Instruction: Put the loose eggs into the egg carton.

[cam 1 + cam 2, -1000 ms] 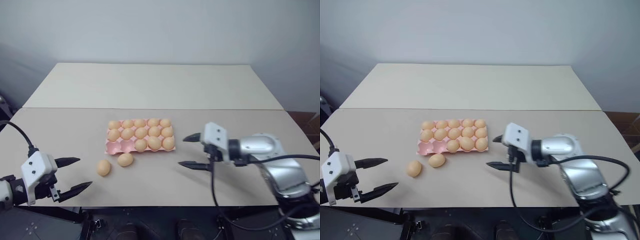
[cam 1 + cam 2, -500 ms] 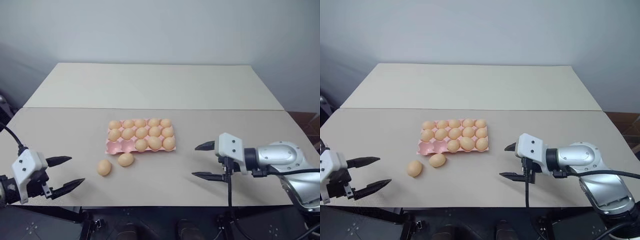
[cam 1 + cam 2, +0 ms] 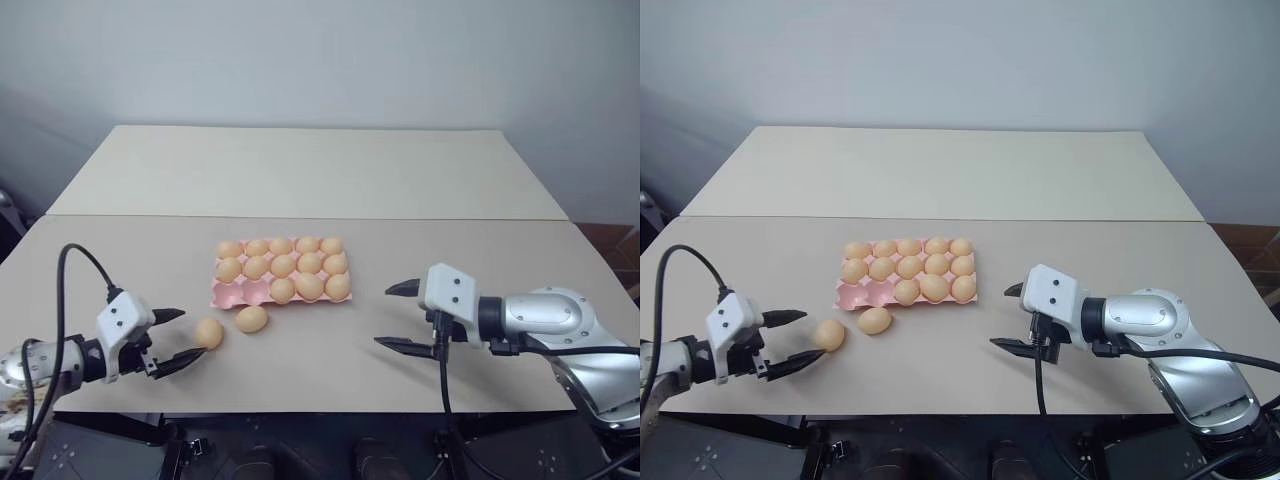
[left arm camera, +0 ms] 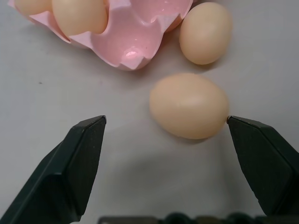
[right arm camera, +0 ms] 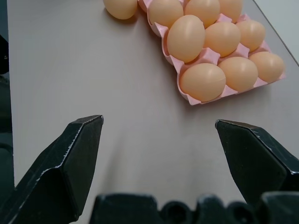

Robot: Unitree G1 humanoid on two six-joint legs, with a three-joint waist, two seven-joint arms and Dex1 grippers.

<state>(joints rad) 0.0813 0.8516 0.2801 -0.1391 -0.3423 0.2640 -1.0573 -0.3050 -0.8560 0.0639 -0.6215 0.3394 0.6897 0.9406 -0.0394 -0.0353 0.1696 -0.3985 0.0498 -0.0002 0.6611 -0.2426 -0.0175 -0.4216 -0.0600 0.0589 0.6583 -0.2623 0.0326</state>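
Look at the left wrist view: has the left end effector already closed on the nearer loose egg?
No. The left end effector is open, and the egg lies on the table between its fingers, ungripped.

The beige table (image 3: 330,180) carries the pink egg carton (image 3: 226,293) near its middle. Two loose eggs lie directly on the surface: one egg (image 3: 251,319) just beside the carton's front edge, the other egg (image 3: 208,333) near the carton's front-left corner.
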